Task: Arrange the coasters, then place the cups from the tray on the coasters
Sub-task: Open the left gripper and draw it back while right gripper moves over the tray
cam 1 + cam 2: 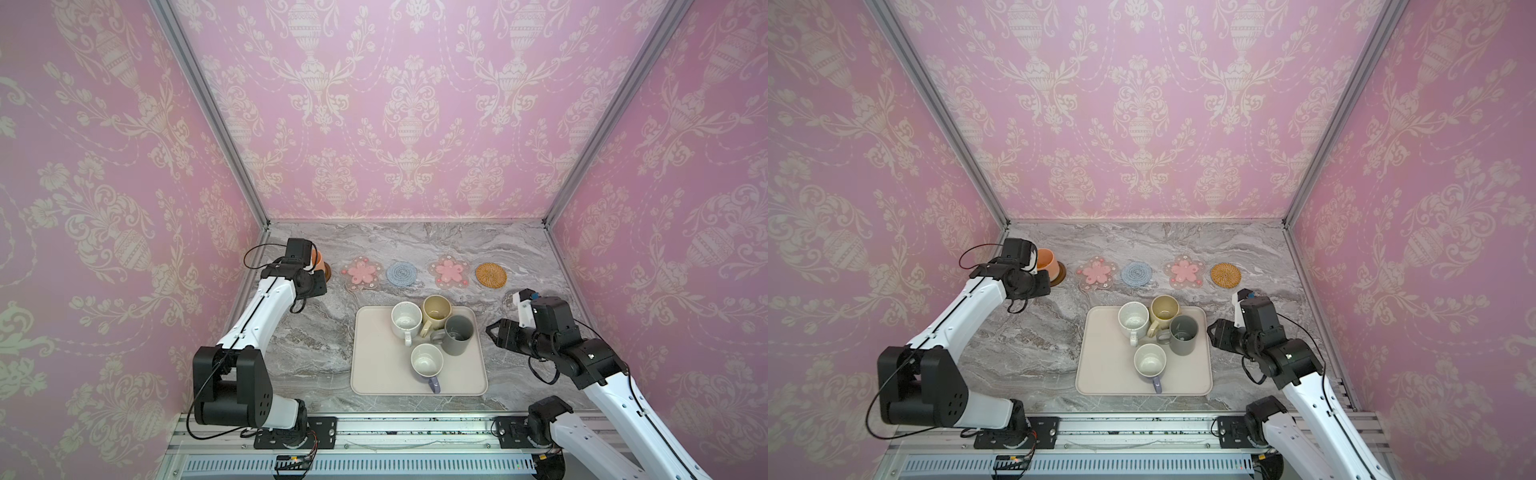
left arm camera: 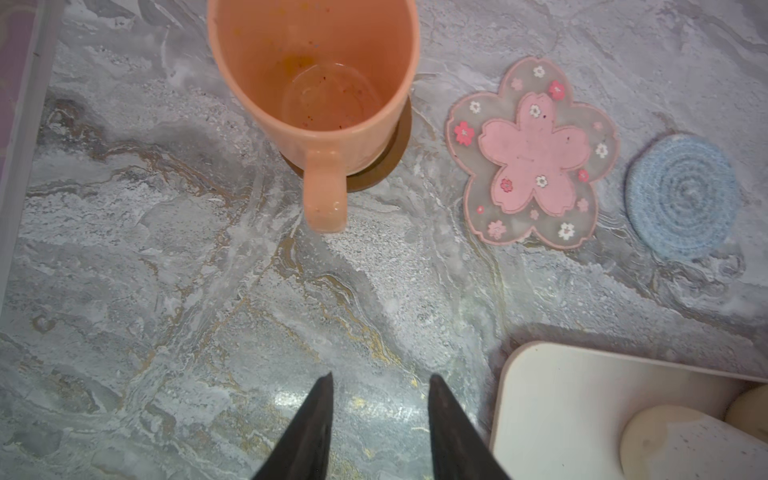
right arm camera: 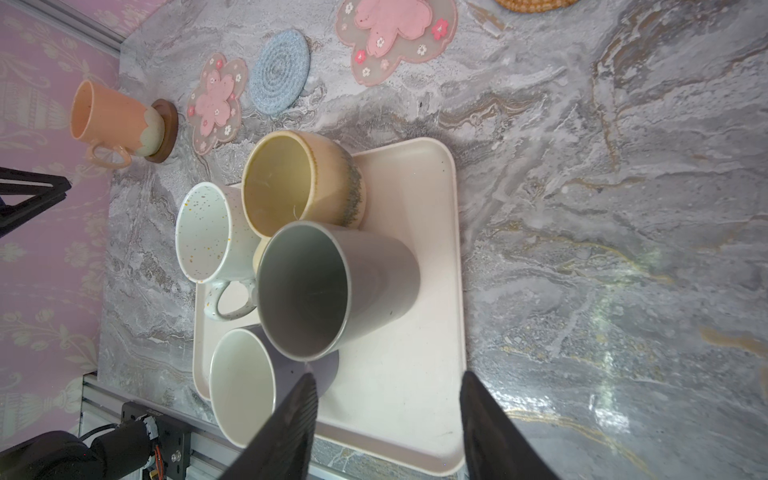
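The orange-peach cup (image 2: 316, 75) stands on the dark brown coaster (image 2: 386, 166) at the far left. My left gripper (image 2: 380, 376) hangs open and empty a short way in front of its handle. Right of it lie a pink flower coaster (image 1: 361, 272), a blue crocheted one (image 1: 402, 274), a second pink flower (image 1: 449, 271) and a rattan one (image 1: 491, 274), all bare. On the tray (image 1: 374, 365) stand the speckled white (image 1: 406, 318), beige-yellow (image 1: 436, 309), dark grey (image 1: 458, 332) and lavender (image 1: 427, 361) cups. My right gripper (image 3: 388, 374) is open over the tray's right edge, beside the grey cup.
The marble table (image 1: 316, 332) is closed in by pink papered walls at the back and both sides. An aluminium rail (image 1: 395, 430) with both arm bases runs along the front edge.
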